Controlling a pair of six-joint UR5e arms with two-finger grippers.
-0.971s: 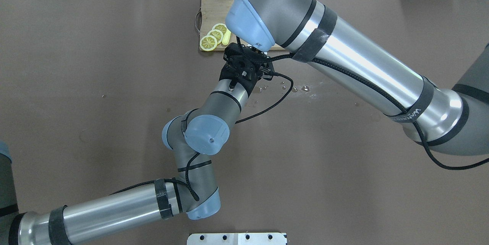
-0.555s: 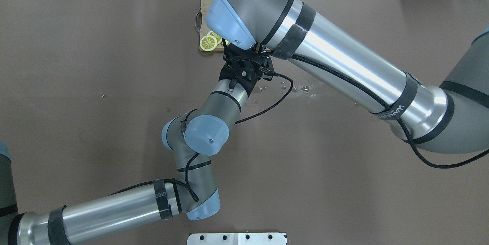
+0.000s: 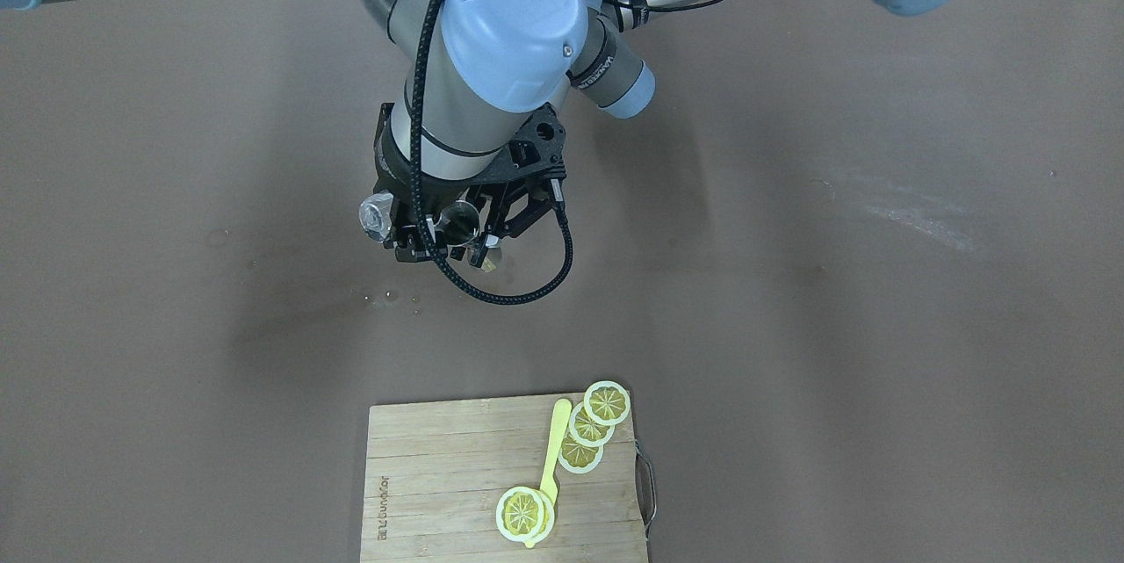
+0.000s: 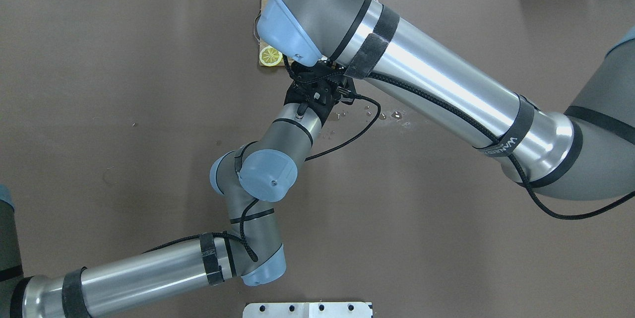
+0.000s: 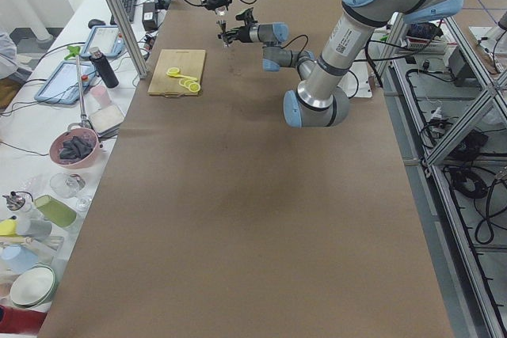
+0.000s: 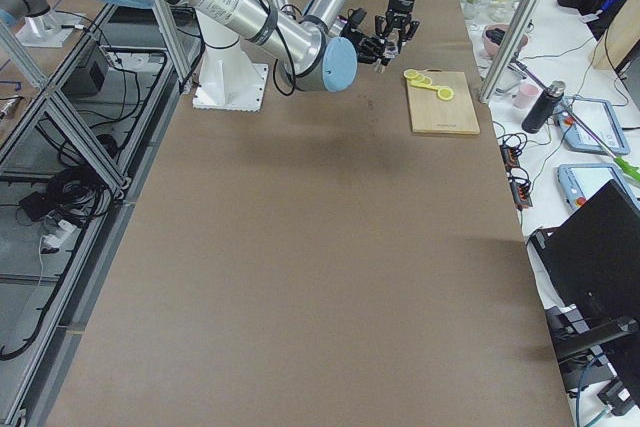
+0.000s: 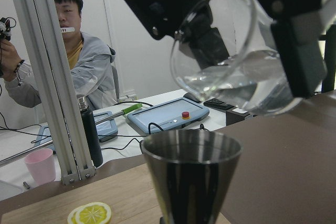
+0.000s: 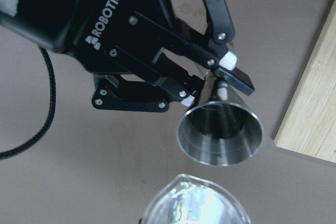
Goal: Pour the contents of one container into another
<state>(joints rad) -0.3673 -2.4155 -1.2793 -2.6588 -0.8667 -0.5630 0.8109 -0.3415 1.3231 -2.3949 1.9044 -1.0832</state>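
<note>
The steel jigger [image 8: 219, 132] stands upright in the air, with my left gripper [image 8: 212, 90] shut on its narrow waist. Just above its open mouth, the clear glass beaker [image 7: 231, 72] hangs tilted toward the jigger [image 7: 191, 177]. Water lies inside the beaker against its lower wall, and I see no stream. My right gripper [image 7: 228, 30] is shut on the beaker, with black fingers [image 7: 299, 51] on either side. In the front-facing view the jigger [image 3: 458, 222] and beaker [image 3: 376, 216] sit side by side under the right wrist. In the overhead view both are hidden by the right arm.
A wooden cutting board [image 3: 439, 475] with lemon slices [image 3: 606, 403] and a yellow utensil [image 3: 555, 444] lies just beyond the grippers. Water drops [image 4: 397, 114] dot the brown table. An operator [image 7: 68, 61] sits past the table's far edge.
My right arm has swung to the left in the overhead view, now covering most of the lemon slices and the board. The left arm has stayed still.
</note>
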